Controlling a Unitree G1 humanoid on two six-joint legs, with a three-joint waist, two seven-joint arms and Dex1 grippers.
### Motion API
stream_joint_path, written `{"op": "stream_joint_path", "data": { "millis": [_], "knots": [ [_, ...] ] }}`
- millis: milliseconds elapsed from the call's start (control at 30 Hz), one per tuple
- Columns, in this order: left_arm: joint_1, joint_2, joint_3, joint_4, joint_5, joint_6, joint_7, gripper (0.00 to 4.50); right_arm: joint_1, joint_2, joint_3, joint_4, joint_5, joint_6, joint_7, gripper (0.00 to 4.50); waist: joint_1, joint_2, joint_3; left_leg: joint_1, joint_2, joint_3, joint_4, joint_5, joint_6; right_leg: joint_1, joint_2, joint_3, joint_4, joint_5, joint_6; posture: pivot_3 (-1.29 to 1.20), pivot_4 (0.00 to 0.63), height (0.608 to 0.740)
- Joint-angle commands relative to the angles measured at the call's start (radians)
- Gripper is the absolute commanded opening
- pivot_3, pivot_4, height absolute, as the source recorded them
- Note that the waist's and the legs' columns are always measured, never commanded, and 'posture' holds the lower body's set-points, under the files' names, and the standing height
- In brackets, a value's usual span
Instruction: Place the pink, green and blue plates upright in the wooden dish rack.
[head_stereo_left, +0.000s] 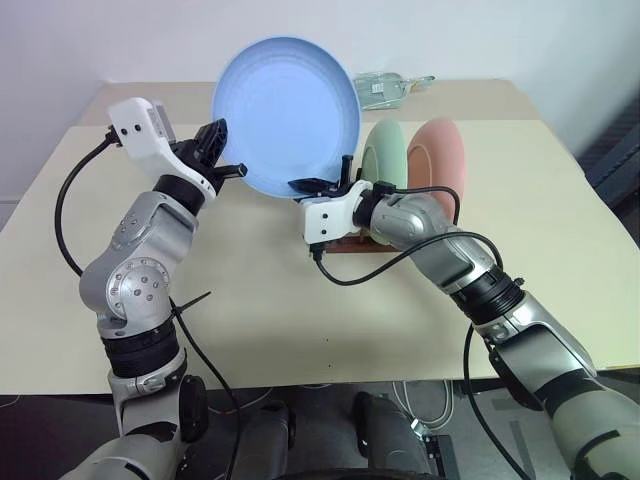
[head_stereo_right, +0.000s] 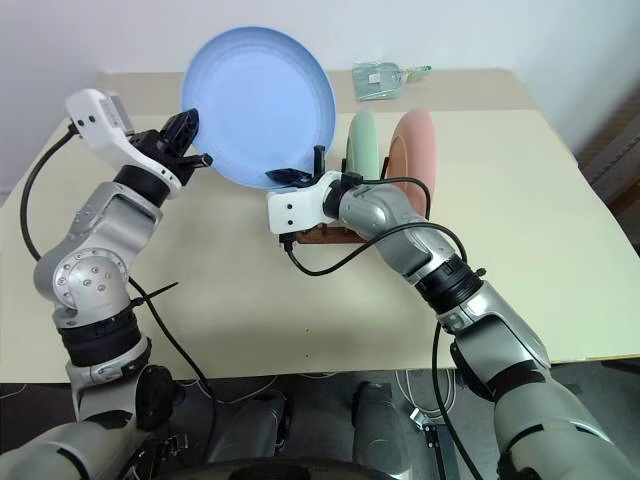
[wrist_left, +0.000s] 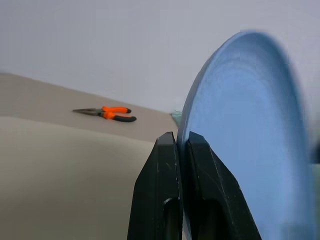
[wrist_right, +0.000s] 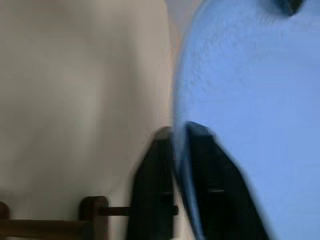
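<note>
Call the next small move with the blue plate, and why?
Probably release the left gripper. Both grippers pinch the blue plate by its rim, the right gripper nearest the wooden dish rack, where the green plate and pink plate already stand upright. The right arm alone can then carry it to a free slot.

Blue plate (head_stereo_left: 285, 115) upright in midair; green plate (head_stereo_left: 383, 150), pink plate (head_stereo_left: 440, 152) upright in wooden rack (head_stereo_left: 345, 238).
</note>
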Motion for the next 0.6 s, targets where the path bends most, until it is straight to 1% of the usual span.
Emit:
{"op": "stream_joint_path", "data": {
  "millis": [33, 133, 167, 233, 333, 367, 467, 533, 600],
  "knots": [
    [-0.026, -0.023, 0.053, -0.047, -0.096, -0.033, 0.017, 1.50, -0.027, 0.008, -0.047, -0.021, -0.031, -0.025, -0.021, 0.00, 0.002, 0.000, 0.000, 0.000, 0.000, 0.000, 0.000, 0.000, 0.000, 0.000, 0.000, 0.000, 0.000, 0.000, 0.000, 0.00, 0.150, 0.740],
    [-0.057, -0.028, 0.137, -0.016, -0.149, -0.096, 0.056, 3.14, -0.023, 0.019, -0.075, -0.062, -0.012, -0.028, -0.014, 0.00, 0.002, 0.000, 0.000, 0.000, 0.000, 0.000, 0.000, 0.000, 0.000, 0.000, 0.000, 0.000, 0.000, 0.000, 0.000, 0.00, 0.150, 0.740],
    [-0.066, -0.018, 0.169, 0.002, -0.149, -0.128, 0.068, 3.53, -0.016, 0.026, -0.089, -0.081, 0.007, -0.027, -0.008, 0.00, 0.001, 0.000, 0.000, 0.000, 0.000, 0.000, 0.000, 0.000, 0.000, 0.000, 0.000, 0.000, 0.000, 0.000, 0.000, 0.00, 0.150, 0.740],
    [-0.071, 0.019, 0.207, 0.035, -0.123, -0.179, 0.073, 3.53, -0.002, 0.035, -0.109, -0.112, 0.036, -0.029, 0.007, 0.00, -0.003, 0.000, 0.000, 0.000, 0.001, 0.000, -0.001, 0.001, -0.001, 0.000, 0.001, 0.000, 0.000, 0.000, -0.001, 0.00, 0.150, 0.740],
    [-0.007, 0.129, 0.189, 0.096, 0.025, -0.264, 0.017, 3.53, 0.042, 0.094, -0.188, -0.200, 0.193, 0.029, 0.038, 0.00, -0.005, 0.000, 0.000, 0.001, 0.001, 0.000, -0.002, 0.001, -0.001, -0.001, 0.003, 0.001, 0.000, 0.001, -0.001, 0.00, 0.150, 0.740],
    [0.040, 0.167, 0.153, 0.114, 0.086, -0.289, -0.017, 3.53, 0.057, 0.124, -0.224, -0.237, 0.273, 0.073, 0.056, 0.00, -0.006, 0.000, 0.000, 0.001, 0.001, 0.000, -0.002, 0.001, -0.001, -0.001, 0.003, 0.001, 0.000, 0.001, -0.001, 0.00, 0.150, 0.740],
    [0.200, 0.247, -0.002, 0.124, 0.233, -0.358, -0.152, 3.53, 0.102, 0.227, -0.354, -0.384, 0.627, 0.323, 0.109, 0.00, -0.002, 0.001, 0.000, 0.001, 0.001, 0.000, -0.002, 0.000, 0.000, -0.001, 0.003, 0.002, 0.000, 0.001, -0.002, 0.00, 0.150, 0.740],
    [0.303, 0.276, -0.126, 0.112, 0.305, -0.398, -0.246, 3.53, 0.127, 0.277, -0.456, -0.480, 0.889, 0.539, 0.085, 0.00, 0.009, 0.001, 0.000, 0.000, 0.001, -0.001, -0.002, -0.001, 0.003, 0.000, 0.003, 0.001, 0.000, 0.002, -0.003, 0.00, 0.150, 0.740],
    [0.365, 0.285, -0.201, 0.098, 0.344, -0.424, -0.312, 3.53, 0.141, 0.297, -0.524, -0.539, 1.049, 0.682, 0.046, 0.00, 0.014, 0.001, 0.000, 0.000, 0.001, -0.003, -0.001, -0.001, 0.003, 0.001, 0.003, 0.001, 0.000, 0.002, -0.004, 0.00, 0.150, 0.740]
  ]
}}
